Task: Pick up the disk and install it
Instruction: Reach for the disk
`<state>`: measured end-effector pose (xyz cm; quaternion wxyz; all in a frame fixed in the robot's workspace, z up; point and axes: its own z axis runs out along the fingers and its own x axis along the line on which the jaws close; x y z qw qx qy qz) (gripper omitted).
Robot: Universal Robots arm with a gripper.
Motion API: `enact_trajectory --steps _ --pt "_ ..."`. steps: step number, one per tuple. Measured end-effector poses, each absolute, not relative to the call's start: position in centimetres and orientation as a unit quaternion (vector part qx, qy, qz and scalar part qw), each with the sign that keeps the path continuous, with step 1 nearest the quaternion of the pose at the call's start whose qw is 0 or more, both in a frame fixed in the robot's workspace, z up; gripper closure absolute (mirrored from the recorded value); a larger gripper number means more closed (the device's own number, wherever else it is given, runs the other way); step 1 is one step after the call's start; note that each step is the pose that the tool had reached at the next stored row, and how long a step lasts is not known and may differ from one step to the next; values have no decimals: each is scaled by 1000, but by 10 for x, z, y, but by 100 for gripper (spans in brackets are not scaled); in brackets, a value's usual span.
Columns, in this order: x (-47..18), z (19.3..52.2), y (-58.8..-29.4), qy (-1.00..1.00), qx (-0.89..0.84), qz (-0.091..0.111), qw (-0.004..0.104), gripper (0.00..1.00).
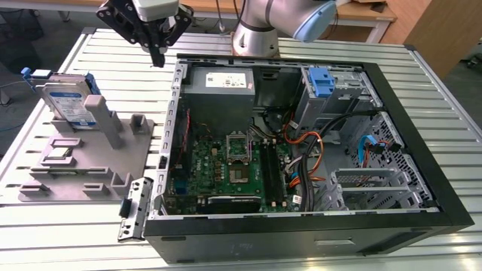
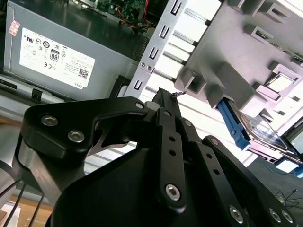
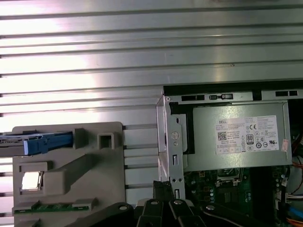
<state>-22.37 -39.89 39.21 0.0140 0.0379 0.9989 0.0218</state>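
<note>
The disk [image 1: 66,101] stands on edge in a grey holder [image 1: 90,164] at the exterior view's left; it is silver with a white-and-blue label and blue rails. My gripper [image 1: 157,58] hangs above the slatted table, between the holder and the open computer case [image 1: 421,141], higher than the disk and apart from it. Its black fingers are shut together with nothing between them. In the second wrist view the gripper [image 2: 164,94] points at the gap between the case and the holder [image 2: 236,52], with the disk [image 2: 262,135] off to the right. In the first wrist view the disk [image 3: 42,143] shows its blue rail edge.
Inside the case are a grey power supply box [image 1: 218,82] with a white sticker, a tall blue latch [image 1: 320,82], orange and blue cables [image 1: 324,141] and a metal drive cage [image 1: 369,186]. A loose metal bracket [image 1: 134,209] lies by the case's front corner.
</note>
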Motion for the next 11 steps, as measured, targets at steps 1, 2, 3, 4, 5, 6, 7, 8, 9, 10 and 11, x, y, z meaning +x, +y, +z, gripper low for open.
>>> enact_trajectory --steps 1,2,3,4,5,6,7,8,9,10,11 --pt "-224 392 -399 999 38 22 14 90" --pt "-224 392 -399 999 38 22 14 90" --pt "-225 392 -399 999 38 22 14 90" --pt "-227 392 -399 999 38 22 14 90" --pt "-227 392 -399 999 38 22 14 90" --pt "-227 392 -399 999 38 22 14 90" --pt "-227 392 -399 999 38 22 14 90" --pt "-228 392 -399 999 38 22 14 90" --pt "-228 392 -399 999 38 22 14 90" --pt "-229 392 -399 999 38 22 14 90" --pt "-229 392 -399 999 38 22 14 90"
